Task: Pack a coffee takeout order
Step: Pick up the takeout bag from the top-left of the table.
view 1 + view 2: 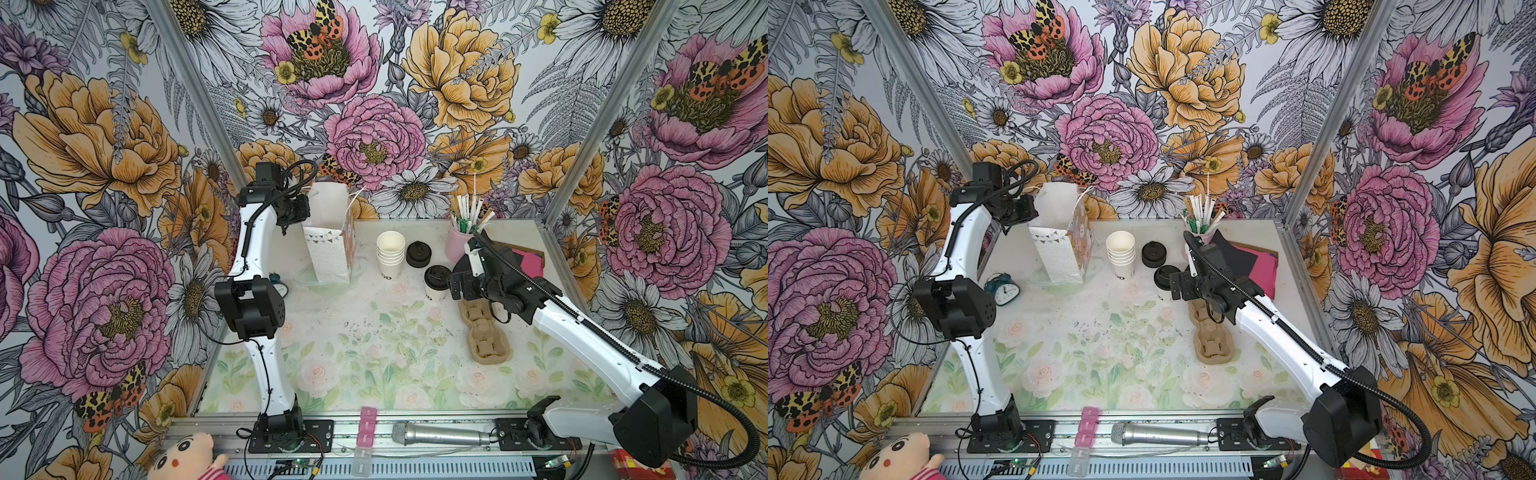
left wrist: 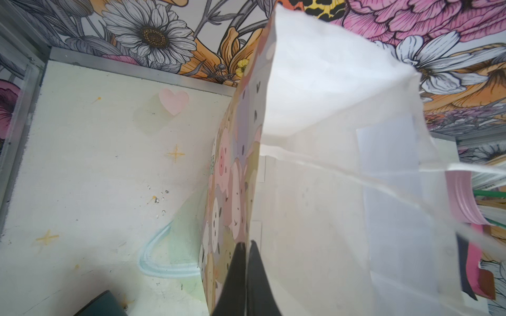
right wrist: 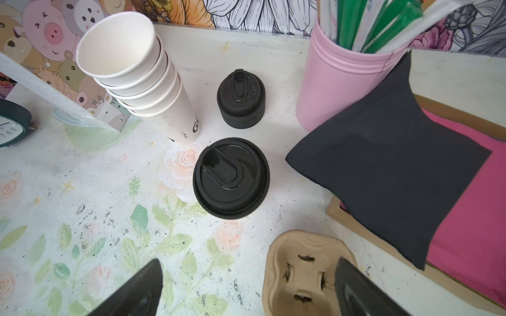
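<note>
Floral-painted table (image 1: 374, 353), packing barely begun: left gripper (image 2: 246, 246) pinches shut on the rim of the stiff paper bag (image 2: 315, 191) near the back left corner, right gripper (image 3: 249, 262) hovers jaws wide beside the white cup (image 1: 435, 293), glossy domed lid (image 3: 231, 177) already on, matte black napkin (image 3: 383, 153) unpacked at the right edge.

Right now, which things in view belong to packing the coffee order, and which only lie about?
For the job: small white paper cup, round black domed plastic lid on it, black paper napkin, patterned paper bag.
Lying about: pink cup of straws, pink paper napkin, teal alarm clock.
</note>
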Tool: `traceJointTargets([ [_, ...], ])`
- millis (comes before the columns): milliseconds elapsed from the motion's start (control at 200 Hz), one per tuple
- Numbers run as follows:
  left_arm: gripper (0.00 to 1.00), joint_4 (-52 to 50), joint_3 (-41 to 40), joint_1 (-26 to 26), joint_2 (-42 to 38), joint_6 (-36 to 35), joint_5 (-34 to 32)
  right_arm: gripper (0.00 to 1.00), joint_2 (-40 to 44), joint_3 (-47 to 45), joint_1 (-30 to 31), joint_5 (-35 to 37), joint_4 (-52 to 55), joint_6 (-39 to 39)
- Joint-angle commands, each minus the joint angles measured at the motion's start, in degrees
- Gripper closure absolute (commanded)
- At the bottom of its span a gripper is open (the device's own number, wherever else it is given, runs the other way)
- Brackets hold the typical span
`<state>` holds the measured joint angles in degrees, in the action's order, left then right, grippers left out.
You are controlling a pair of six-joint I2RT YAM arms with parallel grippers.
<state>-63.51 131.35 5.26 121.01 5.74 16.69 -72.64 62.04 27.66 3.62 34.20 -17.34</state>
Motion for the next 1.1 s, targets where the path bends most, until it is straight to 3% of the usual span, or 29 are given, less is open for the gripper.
traceJointTargets([
  [0, 1.00, -0.4, -3.0, -1.0, -4.9, 1.2, -0.7, 0.02, 2.6, -1.1, -0.3, 2.7, 3.1, -3.2],
  [305, 1.00, 0.1, -16.3, -3.6, -17.9, 4.0, -2.8, 0.10, 4.9, -5.4, -0.4, 4.5, 10.1, -6.3],
  [450, 1.00, 2.8, -25.7, -5.0, -26.5, 6.8, -4.5, 0.11, 4.4, -6.6, -0.6, 5.4, 13.5, -8.9],
  [665, 1.00, 11.1, -42.8, -4.7, -40.0, 13.6, -0.5, 0.11, 4.5, -8.0, -1.3, 6.5, 15.6, -10.5],
  [725, 1.00, 11.9, -46.0, -4.8, -42.9, 15.2, 0.3, 0.01, 4.4, -8.0, -1.5, 5.4, 15.5, -9.6],
  [785, 1.00, 12.2, -48.6, -5.0, -45.4, 16.6, 1.2, 0.01, 4.1, -8.0, -1.6, 4.2, 15.6, -8.9],
  [1096, 1.00, 14.5, -60.9, -8.5, -56.5, 22.2, -0.4, 0.15, 1.2, -8.3, -2.3, 5.3, 16.4, -9.0],
])
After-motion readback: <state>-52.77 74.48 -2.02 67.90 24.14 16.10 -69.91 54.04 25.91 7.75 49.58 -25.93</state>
